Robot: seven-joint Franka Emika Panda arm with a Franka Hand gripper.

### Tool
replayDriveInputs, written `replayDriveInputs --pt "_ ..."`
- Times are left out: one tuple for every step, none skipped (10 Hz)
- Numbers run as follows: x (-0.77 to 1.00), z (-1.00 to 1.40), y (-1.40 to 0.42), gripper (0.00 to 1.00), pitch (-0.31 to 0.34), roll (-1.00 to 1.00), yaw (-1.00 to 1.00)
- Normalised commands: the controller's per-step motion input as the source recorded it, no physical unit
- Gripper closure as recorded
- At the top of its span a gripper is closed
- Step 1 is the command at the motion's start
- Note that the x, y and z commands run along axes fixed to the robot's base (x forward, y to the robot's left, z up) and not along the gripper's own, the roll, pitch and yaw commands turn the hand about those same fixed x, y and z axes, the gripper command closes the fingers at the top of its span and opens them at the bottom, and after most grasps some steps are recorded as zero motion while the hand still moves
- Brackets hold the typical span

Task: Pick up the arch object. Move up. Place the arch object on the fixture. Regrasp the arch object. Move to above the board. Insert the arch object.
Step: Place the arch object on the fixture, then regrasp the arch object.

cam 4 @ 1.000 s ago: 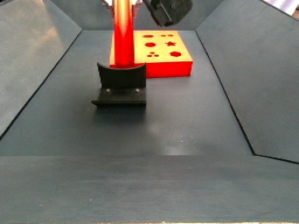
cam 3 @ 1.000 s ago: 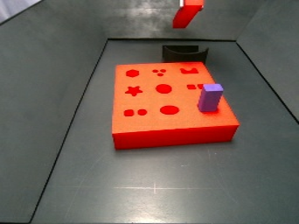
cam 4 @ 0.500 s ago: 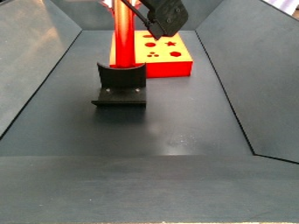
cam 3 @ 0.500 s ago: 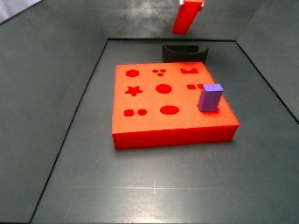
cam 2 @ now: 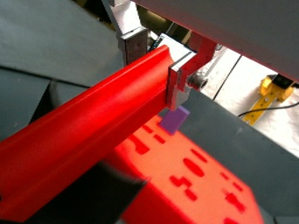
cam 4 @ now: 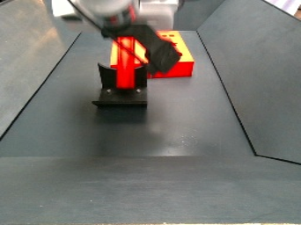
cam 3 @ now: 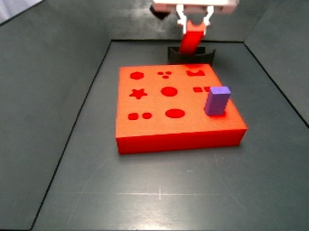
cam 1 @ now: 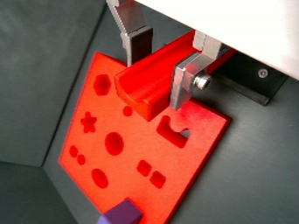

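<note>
My gripper (cam 1: 162,63) is shut on the arch object (cam 1: 152,83), a long bright-red bar, held near one end between the silver fingers (cam 1: 186,80). In both side views the gripper (cam 3: 191,23) hangs over the back of the floor with the bar (cam 3: 190,41) pointing down at the dark fixture (cam 3: 189,54). The bar's lower end (cam 4: 123,75) sits at the scoop of the fixture (cam 4: 121,93); I cannot tell whether they touch. The orange-red board (cam 3: 169,122) with shaped cut-outs lies in front of the fixture, and shows under the bar in a wrist view (cam 1: 117,149).
A short purple block (cam 3: 218,99) stands upright on the board's right side, also in both wrist views (cam 2: 176,119) (cam 1: 121,213). Sloping dark walls enclose the floor on all sides (cam 3: 49,81).
The gripper has come down with the bar: earlier the bar hung high above the fixture, now its lower end is at the fixture's scoop and the gripper shows in both side views.
</note>
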Motion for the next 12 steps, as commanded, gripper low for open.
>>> replayDriveInputs --pt "0.11 -0.65 0.04 1.0 -0.085 -0.11 -0.03" --pt "0.08 -0.42 0.03 1.0 -0.088 -0.08 -0.01" --pt "0.07 -0.31 0.02 1.0 -0.082 -0.07 0.0" --pt "0.0 0.0 0.0 0.0 0.0 0.0 0.0" --pt "0.0 1.0 0.0 0.0 0.006 0.02 0.04" --pt "0.0 1.0 0.0 0.0 0.007 0.03 0.04" --pt "-0.02 1.0 0.0 0.0 0.024 0.04 0.04" --pt "-0.02 1.0 0.0 0.0 0.049 0.05 0.03" --pt "-0.03 1.0 0.0 0.0 0.064 0.05 0.03" --pt "-0.03 0.9 0.01 0.0 0.082 0.05 0.01" --pt "-0.03 0.72 0.01 0.0 0.096 0.04 0.0" --pt "-0.02 0.48 0.01 0.0 0.104 0.04 -0.02"
